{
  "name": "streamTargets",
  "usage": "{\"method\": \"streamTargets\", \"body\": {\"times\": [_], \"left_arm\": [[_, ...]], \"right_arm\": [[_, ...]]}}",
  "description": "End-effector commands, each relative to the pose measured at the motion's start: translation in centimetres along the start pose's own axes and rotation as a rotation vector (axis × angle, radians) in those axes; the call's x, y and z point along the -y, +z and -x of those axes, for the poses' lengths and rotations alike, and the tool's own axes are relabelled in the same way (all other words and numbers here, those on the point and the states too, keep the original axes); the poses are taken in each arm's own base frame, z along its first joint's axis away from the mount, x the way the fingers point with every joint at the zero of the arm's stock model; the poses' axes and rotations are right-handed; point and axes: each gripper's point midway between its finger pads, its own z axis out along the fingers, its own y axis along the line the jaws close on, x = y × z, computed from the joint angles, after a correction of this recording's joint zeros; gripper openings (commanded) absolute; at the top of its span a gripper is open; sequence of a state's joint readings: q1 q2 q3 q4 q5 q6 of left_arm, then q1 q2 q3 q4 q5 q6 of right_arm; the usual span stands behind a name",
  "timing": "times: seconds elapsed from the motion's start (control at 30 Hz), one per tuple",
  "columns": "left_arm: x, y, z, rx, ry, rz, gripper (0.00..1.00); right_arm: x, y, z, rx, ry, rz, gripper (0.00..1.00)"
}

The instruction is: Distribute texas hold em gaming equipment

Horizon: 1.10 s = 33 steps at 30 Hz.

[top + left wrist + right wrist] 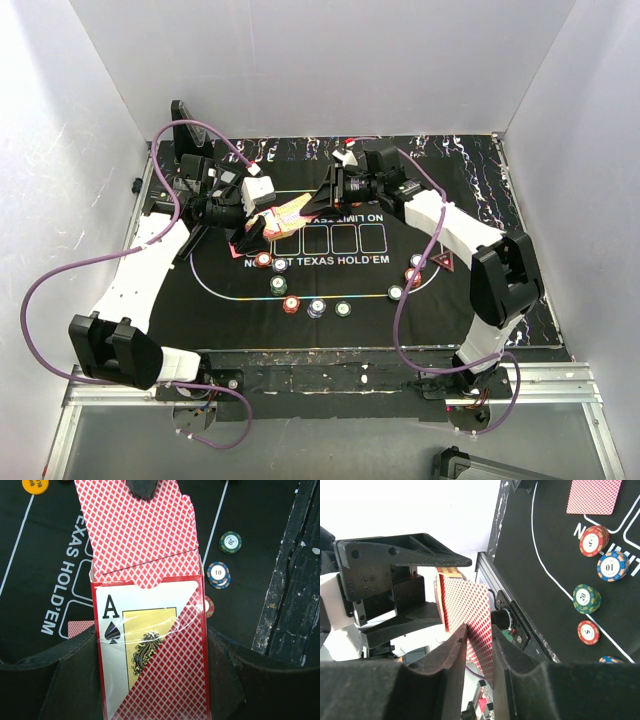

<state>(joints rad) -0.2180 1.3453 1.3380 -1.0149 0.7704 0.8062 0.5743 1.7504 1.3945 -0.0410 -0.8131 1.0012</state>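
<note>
Out past the open end of the card box, red-backed cards stick straight along the box's length. The right gripper pinches their far tip; the left gripper squeezes the box.

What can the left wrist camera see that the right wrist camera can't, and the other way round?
Only the left wrist view shows the ace of spades on the card box and a yellow disc. Only the right wrist view shows the left gripper side-on and the white wall behind it. Both show the red-backed cards, a green chip, a blue chip and a face-down card on the black mat.
</note>
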Motion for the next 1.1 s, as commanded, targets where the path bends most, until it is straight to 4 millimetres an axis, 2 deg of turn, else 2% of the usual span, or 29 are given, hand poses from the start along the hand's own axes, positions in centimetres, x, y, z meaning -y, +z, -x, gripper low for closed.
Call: {"method": "streamTargets", "body": {"times": [0.0,0.2,0.43,0.63,0.7,0.93,1.07], "left_arm": [[0.1,-1.1,2.8,0.091,0.070,0.018,0.00],[0.1,-1.1,2.6,0.089,0.068,0.020,0.00],[0.1,-1.2,2.9,0.095,0.064,0.019,0.00],[0.1,-1.1,2.8,0.091,0.063,0.018,0.00],[0.2,-1.2,2.8,0.091,0.063,0.018,0.00],[0.1,-1.3,3.1,0.097,0.064,0.017,0.00],[0.2,-1.3,3.1,0.098,0.063,0.015,0.00]], "right_arm": [[-2.3,-1.5,0.1,0.033,-0.058,0.043,0.26],[-3.0,-3.7,0.6,0.075,-0.070,0.053,0.13],[-2.6,-6.6,1.6,0.147,-0.078,0.039,0.12],[-0.8,-9.5,1.7,0.194,-0.072,0.009,0.12],[1.1,-10.0,1.1,0.199,-0.050,-0.048,0.12],[11.0,-10.1,-3.0,0.168,0.046,-0.306,0.10],[15.0,-9.8,-4.6,0.132,0.102,-0.393,0.08]]}}
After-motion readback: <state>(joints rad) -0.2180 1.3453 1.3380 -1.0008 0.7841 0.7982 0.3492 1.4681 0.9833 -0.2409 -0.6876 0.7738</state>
